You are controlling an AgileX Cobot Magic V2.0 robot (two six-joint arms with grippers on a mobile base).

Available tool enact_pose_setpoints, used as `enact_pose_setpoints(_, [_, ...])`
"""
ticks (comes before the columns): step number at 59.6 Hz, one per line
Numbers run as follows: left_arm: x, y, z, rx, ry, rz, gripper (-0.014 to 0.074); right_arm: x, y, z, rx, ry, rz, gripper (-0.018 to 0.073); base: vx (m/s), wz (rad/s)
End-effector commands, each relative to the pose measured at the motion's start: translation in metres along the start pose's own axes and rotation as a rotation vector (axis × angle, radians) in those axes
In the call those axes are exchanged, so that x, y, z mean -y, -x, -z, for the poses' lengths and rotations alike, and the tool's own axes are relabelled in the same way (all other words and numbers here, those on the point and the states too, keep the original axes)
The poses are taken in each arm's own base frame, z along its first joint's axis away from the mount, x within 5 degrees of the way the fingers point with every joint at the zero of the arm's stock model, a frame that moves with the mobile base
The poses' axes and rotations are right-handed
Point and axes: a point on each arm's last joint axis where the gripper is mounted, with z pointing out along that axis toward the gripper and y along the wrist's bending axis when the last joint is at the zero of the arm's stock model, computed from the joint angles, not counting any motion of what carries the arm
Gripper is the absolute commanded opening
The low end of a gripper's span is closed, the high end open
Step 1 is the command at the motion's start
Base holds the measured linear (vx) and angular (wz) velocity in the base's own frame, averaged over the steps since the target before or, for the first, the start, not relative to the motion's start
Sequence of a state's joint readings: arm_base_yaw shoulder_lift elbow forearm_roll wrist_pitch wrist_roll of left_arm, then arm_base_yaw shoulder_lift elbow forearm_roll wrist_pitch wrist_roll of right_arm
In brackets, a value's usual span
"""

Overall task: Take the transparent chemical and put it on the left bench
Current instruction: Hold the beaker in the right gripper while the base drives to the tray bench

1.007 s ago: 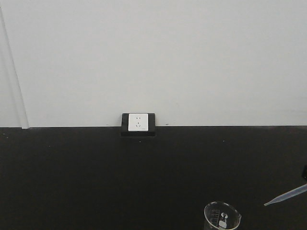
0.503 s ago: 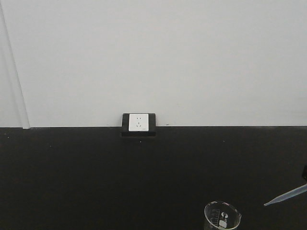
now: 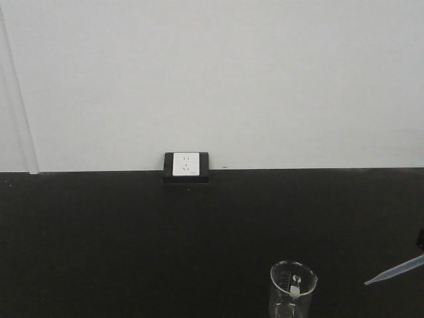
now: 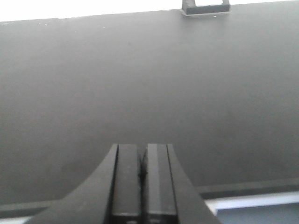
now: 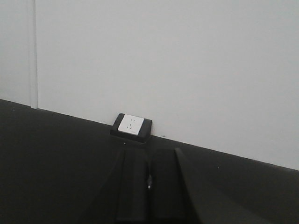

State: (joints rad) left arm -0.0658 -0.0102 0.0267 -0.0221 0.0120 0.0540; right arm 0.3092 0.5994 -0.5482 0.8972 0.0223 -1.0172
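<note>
Front view: only here the beaker (image 3: 292,291) shows; transparent chemical (image 3: 395,269) slants in from the right edge above the bench (image 3: 132,238).
Left wrist view: left tool (image 4: 141,153) pressed together; open bench up to the socket (image 4: 205,6).
Right wrist view: right tool (image 5: 149,157) clamped on the transparent chemical.

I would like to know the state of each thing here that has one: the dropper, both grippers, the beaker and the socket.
dropper: lifted off the worktop, tilted, tip pointing down-left.
right gripper: shut, apparently on the dropper.
left gripper: shut, holding nothing.
beaker: upright, looks empty.
wall socket: nothing plugged in.
</note>
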Motion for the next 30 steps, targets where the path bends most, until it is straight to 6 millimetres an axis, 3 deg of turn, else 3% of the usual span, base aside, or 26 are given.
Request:
enact_pose_setpoints(1, [-0.0001, 0.0028, 0.0013, 0.081, 0.002, 0.009, -0.0003, 0.0054, 0.0126, 0.0013, 0.056, -0.048, 0.008, -0.0004, -0.18, -0.06])
enact_pose_setpoints(30, [-0.0001, 0.0028, 0.0013, 0.081, 0.002, 0.009, -0.0003, 0.0054, 0.0126, 0.0013, 0.056, -0.048, 0.008, -0.0004, -0.26, -0.04])
